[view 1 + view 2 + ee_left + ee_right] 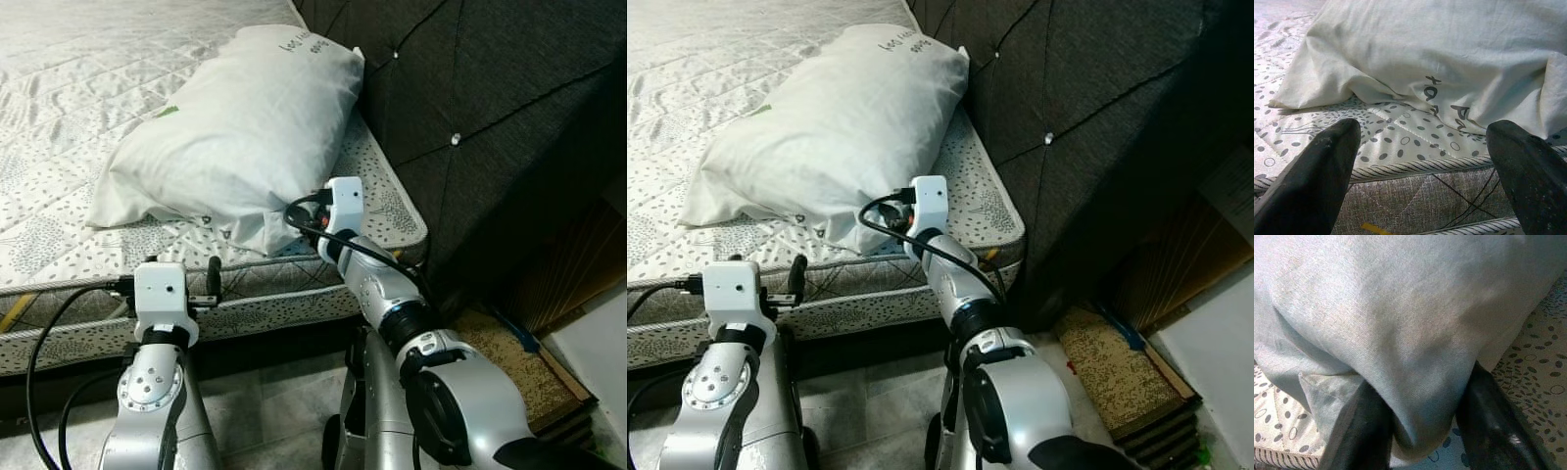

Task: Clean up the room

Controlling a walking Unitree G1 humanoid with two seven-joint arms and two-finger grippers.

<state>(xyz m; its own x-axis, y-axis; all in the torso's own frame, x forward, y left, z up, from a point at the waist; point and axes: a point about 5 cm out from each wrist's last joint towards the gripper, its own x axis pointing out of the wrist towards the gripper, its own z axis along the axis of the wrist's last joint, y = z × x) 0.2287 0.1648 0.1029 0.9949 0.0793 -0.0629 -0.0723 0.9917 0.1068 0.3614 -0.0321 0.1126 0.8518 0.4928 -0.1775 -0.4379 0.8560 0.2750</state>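
Beside the dark headboard [470, 88], we are pinching the pillow [235, 127] corner on the mattress [59, 245] with our right end effector [1422, 431], left end effector [1425, 171] gaping wide; thin fabric may slip free.

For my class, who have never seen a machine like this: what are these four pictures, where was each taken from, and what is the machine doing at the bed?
This is a humanoid robot with two silver arms, each ending in two long black fingers. The two wide pictures come from the two eyes of a camera on its head, looking down, so they show one scene. The two close-ups come from cameras on its wrists, looking along the fingers.

Before it is a mattress with a dotted cover and a dark padded headboard. A white pillow lies on the mattress against the headboard.

The right gripper has its fingers closed around a fold at the pillow's near corner, so it holds the pillow. The left gripper hangs open at the mattress edge, facing the pillow and holding nothing.

On the floor to the right lie some flat mats.
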